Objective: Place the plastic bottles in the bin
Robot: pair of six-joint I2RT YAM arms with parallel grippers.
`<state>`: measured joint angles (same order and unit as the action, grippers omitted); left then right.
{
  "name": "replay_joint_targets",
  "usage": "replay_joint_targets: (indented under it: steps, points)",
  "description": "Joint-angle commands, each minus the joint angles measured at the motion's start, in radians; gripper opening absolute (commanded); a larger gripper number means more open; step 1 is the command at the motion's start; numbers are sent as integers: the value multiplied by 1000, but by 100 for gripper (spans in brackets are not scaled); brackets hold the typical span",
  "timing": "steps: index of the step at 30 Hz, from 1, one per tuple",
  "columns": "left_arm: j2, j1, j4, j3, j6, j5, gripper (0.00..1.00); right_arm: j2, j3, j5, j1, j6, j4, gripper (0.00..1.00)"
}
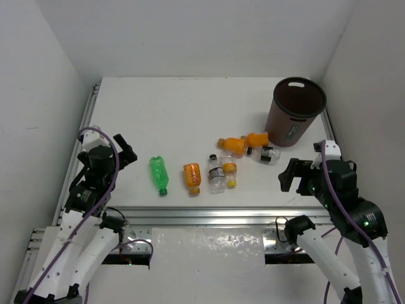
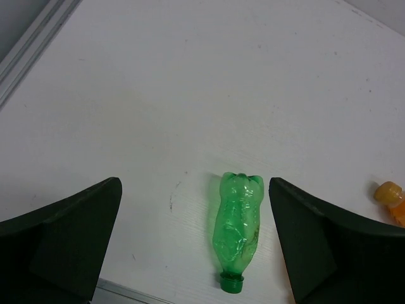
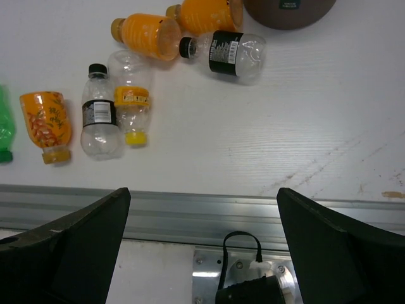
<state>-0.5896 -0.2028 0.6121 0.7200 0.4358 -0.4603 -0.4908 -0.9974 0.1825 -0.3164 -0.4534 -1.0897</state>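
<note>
Lying flat, the green bottle (image 1: 159, 174) points its cap nearward; left tool (image 2: 195, 190) and right tool (image 3: 204, 193) gape wide.

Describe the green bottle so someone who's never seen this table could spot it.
From the dark brown bin at the far right of the table, follow the lying bottles leftward. The last, apart from the rest, is the green bottle. Its neighbours are orange or clear; only it is green.

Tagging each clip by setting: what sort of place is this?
Probably a robotics lab cell: a white table boxed in by white walls, an aluminium rail at its near edge, plastic bottles and a bin on it.
</note>
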Motion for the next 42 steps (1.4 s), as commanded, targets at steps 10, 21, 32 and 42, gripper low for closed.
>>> replay_joint_targets:
  steps: [10,21,32,42]
  points:
    - [-131,-1,11,114,69,240,100,35,26,-124,2,-48,51,99]
    - [-384,-32,-162,-48,199,353,96,27,71,-225,2,-41,73,99]
    - [-694,-109,-448,-160,277,273,88,29,143,-310,2,-13,99,99]
    - [-712,-133,-374,-129,276,235,0,23,267,-804,2,-105,301,99]
